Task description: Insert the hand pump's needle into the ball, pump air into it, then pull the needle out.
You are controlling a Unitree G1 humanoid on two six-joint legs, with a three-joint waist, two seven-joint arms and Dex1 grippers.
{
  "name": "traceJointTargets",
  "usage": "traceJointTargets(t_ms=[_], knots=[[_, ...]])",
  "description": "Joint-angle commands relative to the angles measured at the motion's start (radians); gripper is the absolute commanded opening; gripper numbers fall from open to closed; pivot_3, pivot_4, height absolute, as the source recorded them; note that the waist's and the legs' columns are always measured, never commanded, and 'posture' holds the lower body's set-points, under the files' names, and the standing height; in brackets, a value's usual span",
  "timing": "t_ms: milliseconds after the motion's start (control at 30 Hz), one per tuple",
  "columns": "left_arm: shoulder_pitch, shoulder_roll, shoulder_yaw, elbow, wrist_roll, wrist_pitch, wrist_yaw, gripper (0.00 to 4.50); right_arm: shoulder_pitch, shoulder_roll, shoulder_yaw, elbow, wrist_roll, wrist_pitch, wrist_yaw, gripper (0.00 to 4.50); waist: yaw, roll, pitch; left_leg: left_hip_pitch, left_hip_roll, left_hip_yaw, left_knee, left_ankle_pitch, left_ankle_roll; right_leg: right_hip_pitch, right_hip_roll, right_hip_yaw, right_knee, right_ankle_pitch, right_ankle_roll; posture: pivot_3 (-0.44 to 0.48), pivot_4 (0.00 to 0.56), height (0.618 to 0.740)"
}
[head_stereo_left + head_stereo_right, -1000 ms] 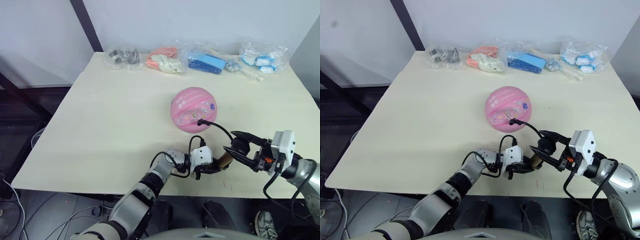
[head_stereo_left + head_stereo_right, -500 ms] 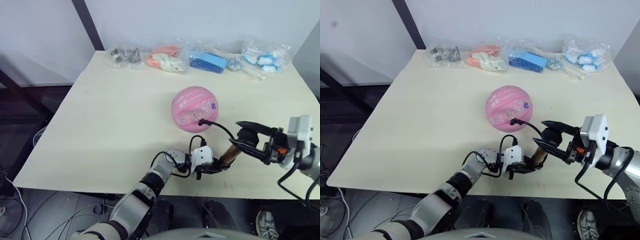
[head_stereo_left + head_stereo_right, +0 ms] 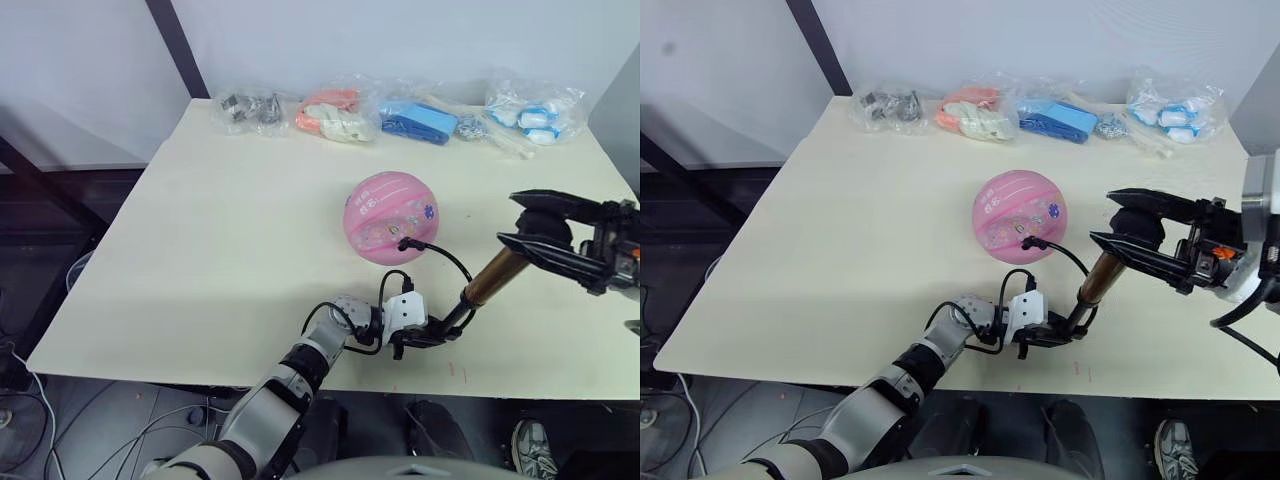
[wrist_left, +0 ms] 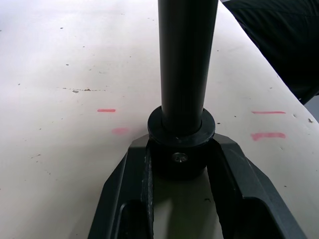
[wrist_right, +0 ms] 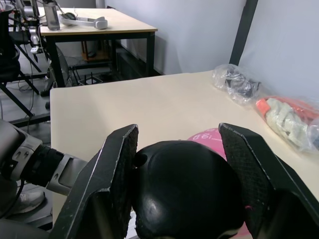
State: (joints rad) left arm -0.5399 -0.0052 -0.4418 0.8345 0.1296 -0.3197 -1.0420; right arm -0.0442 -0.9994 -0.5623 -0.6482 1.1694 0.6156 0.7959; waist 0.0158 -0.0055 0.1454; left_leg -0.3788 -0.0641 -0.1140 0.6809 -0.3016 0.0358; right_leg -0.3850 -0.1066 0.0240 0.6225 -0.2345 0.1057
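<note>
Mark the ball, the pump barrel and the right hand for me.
ball (image 3: pixel 388 216), left eye view, middle of its pink surface.
hand pump (image 3: pixel 489 278), left eye view, gold-brass barrel.
right hand (image 3: pixel 527 217), left eye view, midway between fingertips, at the pump's black handle.

Your left gripper (image 4: pixel 180 164) has its two black fingers (image 4: pixel 127 189) closed on either side of the hand pump (image 4: pixel 185 64), clamping the black end cap, where a small screw head shows. The pump's dark shaft rises straight up from that cap. Beneath lies the pale table (image 4: pixel 60 99), speckled and marked with short red dashes (image 4: pixel 106 110).
</note>
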Motion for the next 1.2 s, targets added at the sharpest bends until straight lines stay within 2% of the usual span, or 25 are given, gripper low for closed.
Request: traceJointTargets(t_ms=[33, 300, 467, 833, 1067, 1200], knots=[[0.03, 0.015, -0.022, 0.047, 0.029, 0.03, 0.001, 1.03, -0.046, -0.02, -0.061, -0.01, 0.051, 0.004, -0.025, 2.16, 0.0, 0.0, 0.0, 0.0, 0.0, 0.0, 0.0, 0.0, 0.0, 0.0, 0.0, 0.0, 0.0, 0.0, 0.0, 0.0, 0.15, 0.74], [0.031, 0.015, -0.021, 0.046, 0.027, 0.032, 0.002, 1.03, 0.03, 0.058, 0.031, -0.078, -0.029, -0.015, -0.036, 2.16, 0.0, 0.0, 0.0, 0.0, 0.0, -0.001, 0.0, 0.0, 0.0, 0.0, 0.0, -0.001, 0.0, 0.0, 0.0, 0.0, 0.15, 0.74], [0.028, 0.014, -0.021, 0.052, 0.028, 0.031, 0.003, 1.03, 0.098, 0.129, 0.158, -0.1, -0.178, -0.073, -0.027, 2.16, -0.001, 0.001, -0.001, 0.001, 0.0, -0.001, 0.001, 0.0, -0.001, 0.0, 0.0, -0.001, 0.001, 0.0, 0.0, 0.0, 0.15, 0.74], [0.03, 0.014, -0.019, 0.051, 0.029, 0.034, 0.008, 1.03, 0.211, 0.303, 0.398, -0.019, -0.485, -0.272, -0.004, 2.16, -0.003, 0.0, -0.003, 0.002, 0.0, -0.003, 0.001, 0.001, -0.002, 0.001, 0.002, -0.002, 0.002, 0.0, 0.0, 0.0, 0.15, 0.74], [0.031, 0.014, -0.02, 0.048, 0.028, 0.034, 0.01, 1.03, 0.251, 0.364, 0.483, 0.052, -0.608, -0.378, 0.013, 2.16, -0.003, 0.0, -0.003, 0.003, 0.0, -0.003, 0.001, 0.002, -0.003, 0.001, 0.002, -0.002, 0.003, 0.0, 0.0, 0.0, 0.15, 0.74], [0.032, 0.015, -0.02, 0.047, 0.028, 0.035, 0.008, 1.03, 0.251, 0.38, 0.487, 0.061, -0.624, -0.403, 0.01, 2.16, -0.003, 0.0, -0.003, 0.003, -0.001, -0.004, 0.001, 0.002, -0.003, 0.001, 0.002, -0.002, 0.003, 0.0, 0.0, 0.0, 0.15, 0.74]])
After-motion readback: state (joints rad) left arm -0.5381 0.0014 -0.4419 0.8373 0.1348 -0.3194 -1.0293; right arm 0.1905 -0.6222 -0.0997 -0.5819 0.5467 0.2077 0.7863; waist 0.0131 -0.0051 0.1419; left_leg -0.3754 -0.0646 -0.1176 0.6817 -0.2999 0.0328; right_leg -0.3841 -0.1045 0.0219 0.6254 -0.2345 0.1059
